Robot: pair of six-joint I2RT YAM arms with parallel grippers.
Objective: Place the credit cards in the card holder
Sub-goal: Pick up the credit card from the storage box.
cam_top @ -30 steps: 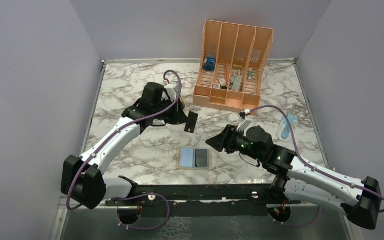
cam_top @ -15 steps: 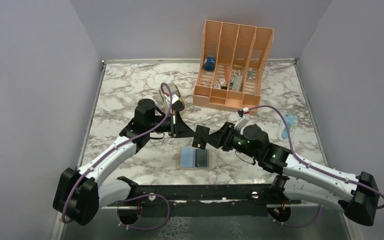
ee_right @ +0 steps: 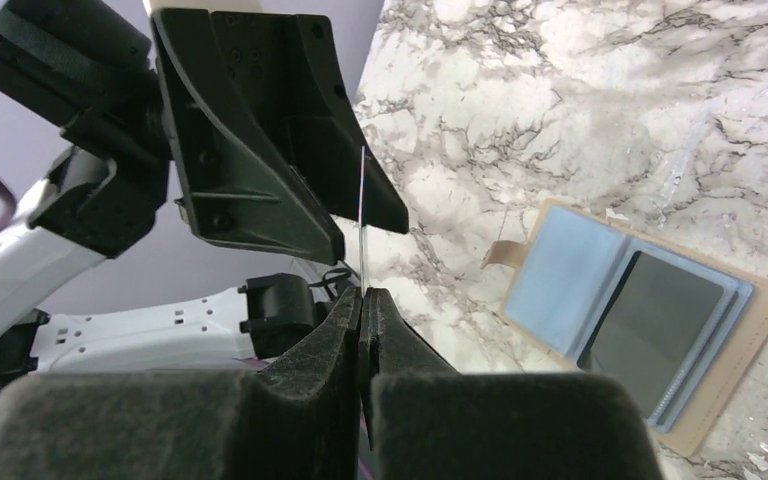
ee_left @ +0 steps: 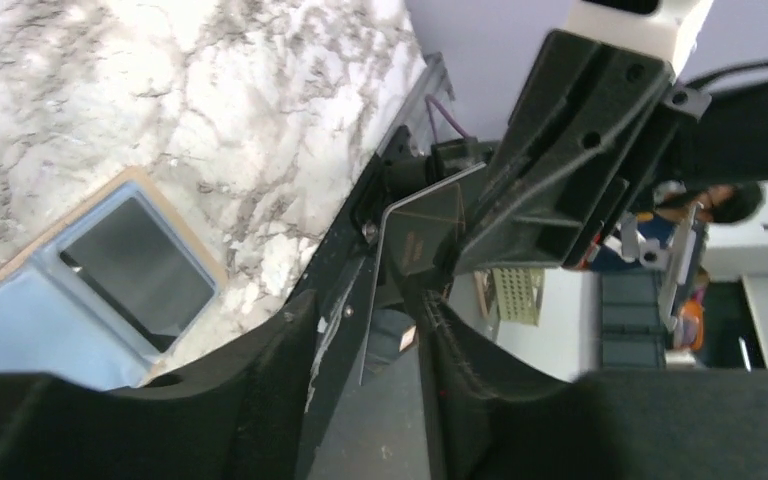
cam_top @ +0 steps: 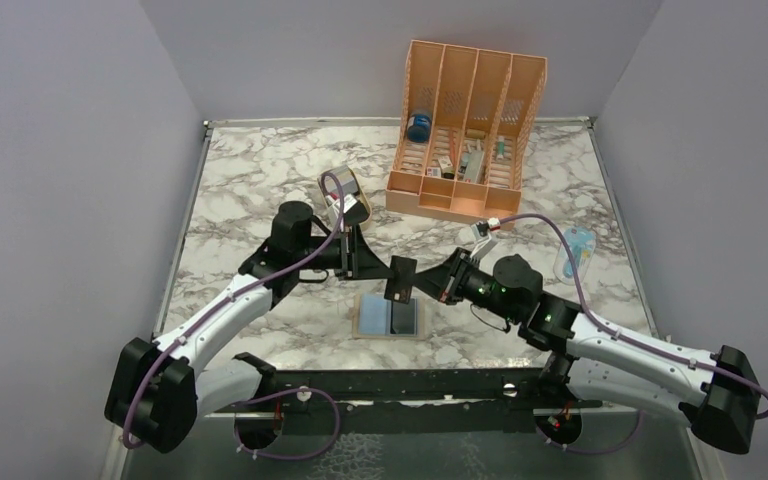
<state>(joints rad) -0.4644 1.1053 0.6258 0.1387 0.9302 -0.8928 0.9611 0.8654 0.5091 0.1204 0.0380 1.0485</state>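
Two tools meet over the open card holder (cam_top: pixel 388 316), which lies flat on the counter (cam_top: pixel 260 170) near my arm bases, with one dark card (cam_top: pixel 404 315) already in its right pocket. I see the right tool (cam_top: pixel 418 283) pinched tight on a black credit card (cam_top: pixel 400 279), held on edge well above the holder. The left tool (cam_top: pixel 380 268) flanks that card with its fingers apart.
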